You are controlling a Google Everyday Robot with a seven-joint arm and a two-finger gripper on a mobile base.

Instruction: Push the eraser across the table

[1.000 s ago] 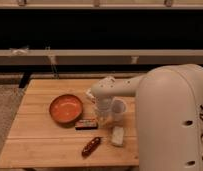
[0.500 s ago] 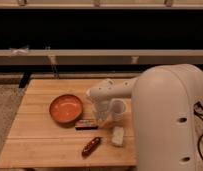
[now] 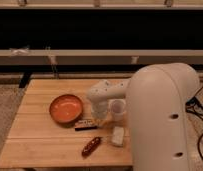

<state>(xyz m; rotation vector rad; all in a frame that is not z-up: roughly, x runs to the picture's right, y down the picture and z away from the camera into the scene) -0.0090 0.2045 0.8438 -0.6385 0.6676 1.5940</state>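
The eraser [image 3: 85,125] lies on the table [image 3: 40,142] just in front of the orange bowl [image 3: 66,108], and the gripper [image 3: 98,118], its state impossible to tell, hangs low just right of that bowl, apparently lined up to push, so the next move calls for a steady, low sideways shove.
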